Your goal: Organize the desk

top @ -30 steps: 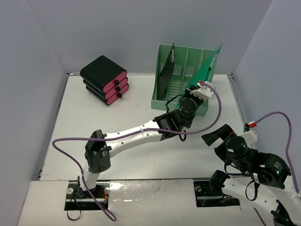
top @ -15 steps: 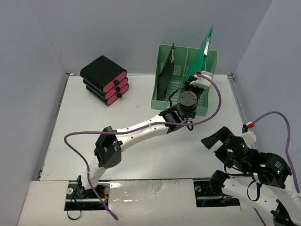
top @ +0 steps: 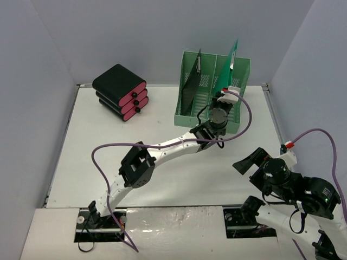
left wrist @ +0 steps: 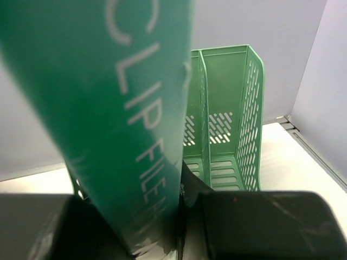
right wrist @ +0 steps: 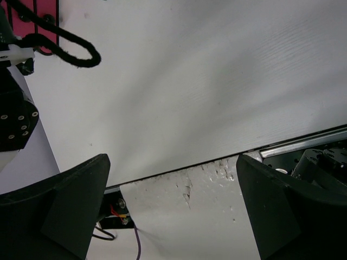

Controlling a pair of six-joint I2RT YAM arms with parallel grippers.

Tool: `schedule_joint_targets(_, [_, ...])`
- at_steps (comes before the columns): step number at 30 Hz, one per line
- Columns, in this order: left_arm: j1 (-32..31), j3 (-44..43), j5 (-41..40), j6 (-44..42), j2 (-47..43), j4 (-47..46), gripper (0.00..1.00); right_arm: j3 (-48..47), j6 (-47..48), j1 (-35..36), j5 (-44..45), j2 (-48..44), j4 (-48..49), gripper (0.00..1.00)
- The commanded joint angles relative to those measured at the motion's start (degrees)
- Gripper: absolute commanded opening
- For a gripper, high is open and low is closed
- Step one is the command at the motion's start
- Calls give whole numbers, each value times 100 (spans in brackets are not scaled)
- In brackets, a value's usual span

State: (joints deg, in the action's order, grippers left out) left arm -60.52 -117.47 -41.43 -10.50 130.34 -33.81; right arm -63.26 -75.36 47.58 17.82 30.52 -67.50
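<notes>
"CLIP FILE" on green folder (left wrist: 124, 108)

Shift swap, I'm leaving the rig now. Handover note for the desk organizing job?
Grippers: left gripper shut on the green clip file, tilted over the file rack, right side. The right gripper is open, empty, over the desk near its front edge.
Done: black file stands in the rack's left slot.
Left: seat and release the green clip file. The stacked cases sit far left, nothing touching them.

soft, even light, faint shadows on the desk (top: 152, 119); the folder (left wrist: 108, 108) looks blurred, close to the left wrist lens.
</notes>
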Motion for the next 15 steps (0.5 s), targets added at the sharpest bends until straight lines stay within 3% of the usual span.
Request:
schedule_joint_targets(1, [128,-300,94,48,-314,-1148,0,-34,42,-59,-79,-17,-41,100])
schedule_joint_targets(15, [275,-833,413,270,58,-1242,0,-221,204,-98,-169,118,-44,100])
